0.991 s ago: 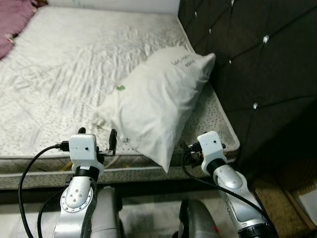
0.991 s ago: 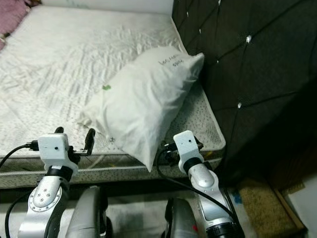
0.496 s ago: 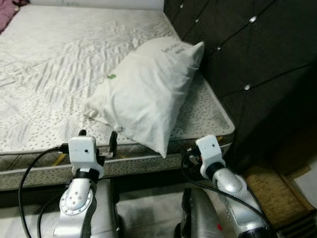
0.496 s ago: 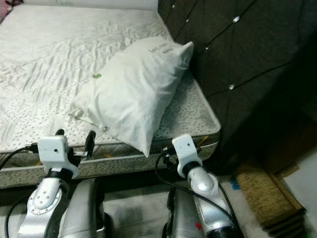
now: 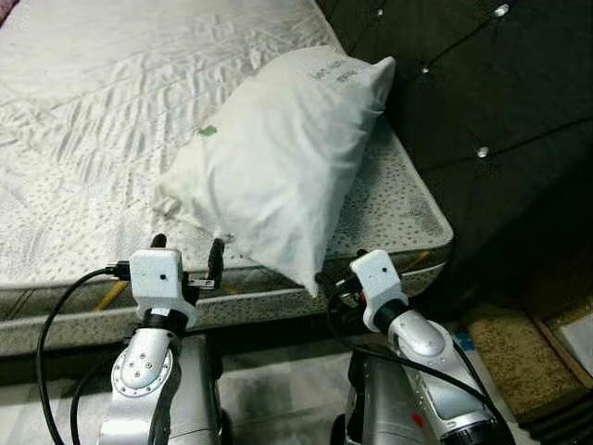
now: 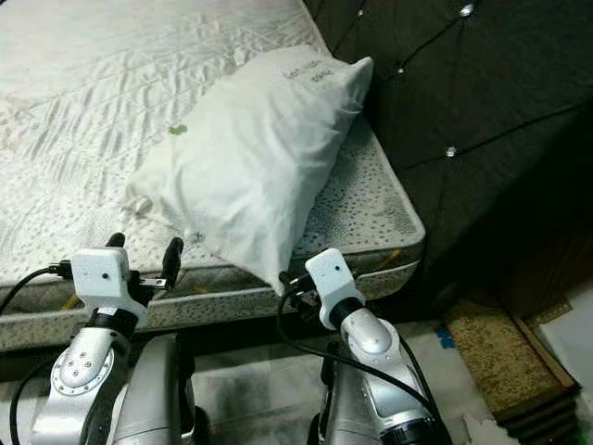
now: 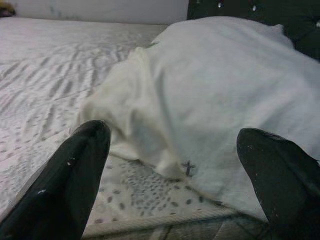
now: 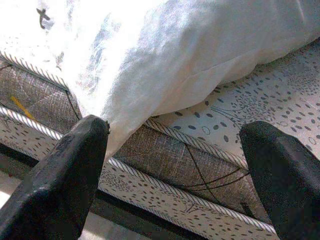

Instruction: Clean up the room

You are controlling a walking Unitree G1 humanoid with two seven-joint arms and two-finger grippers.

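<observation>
Two silver arms are reaching forward side by side. The left gripper [image 5: 185, 252] is holding its black fingers spread apart; the right gripper [image 8: 170, 175] is spreading its fingers wide too.

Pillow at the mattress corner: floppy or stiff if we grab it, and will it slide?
The pillow is probably soft and floppy: its case is wrinkled and one corner sags over the mattress edge. It looks light for its bulk. It would likely drag rather than roll. Both the left gripper and right gripper have open fingers.
</observation>
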